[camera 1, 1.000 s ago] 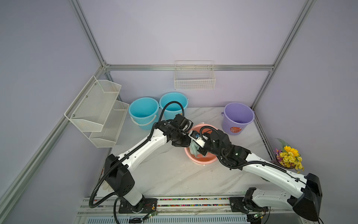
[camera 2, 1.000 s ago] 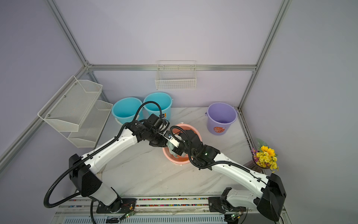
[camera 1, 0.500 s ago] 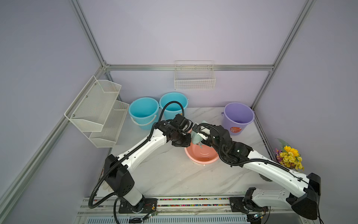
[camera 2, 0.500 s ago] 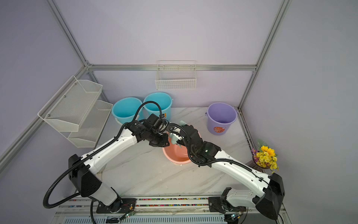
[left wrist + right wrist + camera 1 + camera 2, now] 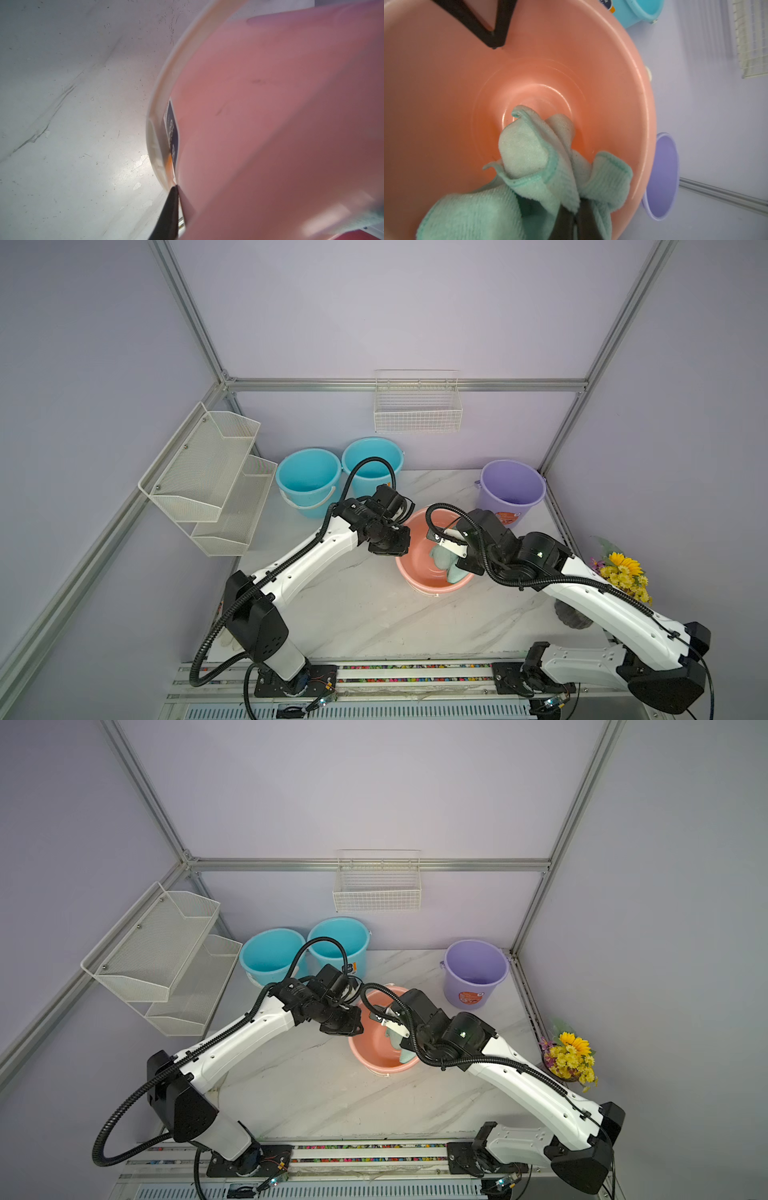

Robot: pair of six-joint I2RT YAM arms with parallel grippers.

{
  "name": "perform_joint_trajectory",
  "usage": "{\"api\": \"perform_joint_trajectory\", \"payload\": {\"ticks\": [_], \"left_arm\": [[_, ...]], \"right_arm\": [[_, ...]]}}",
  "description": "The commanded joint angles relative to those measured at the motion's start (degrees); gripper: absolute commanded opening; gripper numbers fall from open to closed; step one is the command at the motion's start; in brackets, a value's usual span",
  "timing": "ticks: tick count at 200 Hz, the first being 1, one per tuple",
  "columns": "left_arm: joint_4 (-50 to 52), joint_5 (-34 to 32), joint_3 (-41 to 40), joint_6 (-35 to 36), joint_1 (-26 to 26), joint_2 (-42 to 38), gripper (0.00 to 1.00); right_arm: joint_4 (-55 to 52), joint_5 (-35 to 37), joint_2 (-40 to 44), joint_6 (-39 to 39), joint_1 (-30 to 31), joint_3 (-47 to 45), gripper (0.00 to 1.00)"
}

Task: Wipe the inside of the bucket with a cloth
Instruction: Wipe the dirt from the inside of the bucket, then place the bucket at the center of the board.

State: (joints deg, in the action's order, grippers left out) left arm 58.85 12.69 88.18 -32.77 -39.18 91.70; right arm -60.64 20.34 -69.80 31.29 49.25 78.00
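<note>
Honestly, the left jaws pinch only the thin rim of the pink bucket (image 5: 415, 588) on the tabletop (image 5: 353, 614), so a hard swipe could yank it free; the cloth (image 5: 527, 153) sits bunched inside near the top, pinched by the right jaws, and could slip out

crumpled mint-green cloth (image 5: 527, 166) high inside pink bucket (image 5: 446, 99)

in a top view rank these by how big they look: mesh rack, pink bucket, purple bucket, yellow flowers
1. mesh rack, clearly largest
2. pink bucket and purple bucket: too close to rank; the pink mouth looks slightly wider, but it is partly covered
3. yellow flowers, smallest
</note>
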Motion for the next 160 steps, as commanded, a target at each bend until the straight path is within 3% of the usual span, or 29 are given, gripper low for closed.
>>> {"api": "perform_joint_trajectory", "payload": {"ticks": [1, 44, 79, 117, 134, 160], "left_arm": [[-1.7, -0.5, 1.8, 0.7, -0.1, -2.5, 0.00], [-1.7, -0.4, 2.5, 0.3, 0.0, -1.9, 0.00], [-1.7, -0.6, 2.5, 0.0, 0.0, -2.0, 0.00], [-1.7, -1.4, 2.9, -0.4, 0.1, -1.4, 0.00], [-1.9, -1.9, 3.0, -1.0, 0.6, -0.9, 0.00], [-2.2, -2.4, 4.7, -1.8, 1.5, 1.1, 0.00]], "right_arm": [[-9.2, -13.5, -0.3, -5.0, 0.3, 0.8, 0.00], [4.2, -35.9, 1.7, -11.7, 0.3, -6.5, 0.00], [26.6, -39.5, 1.9, -23.3, 0.5, -14.7, 0.00], [48.7, -29.1, 2.9, -34.1, 0.5, -18.5, 0.00], [49.1, -20.5, 1.5, -35.7, 0.5, -15.3, 0.00], [45.4, -0.2, -1.7, -36.5, 0.5, -8.0, 0.00]]}}
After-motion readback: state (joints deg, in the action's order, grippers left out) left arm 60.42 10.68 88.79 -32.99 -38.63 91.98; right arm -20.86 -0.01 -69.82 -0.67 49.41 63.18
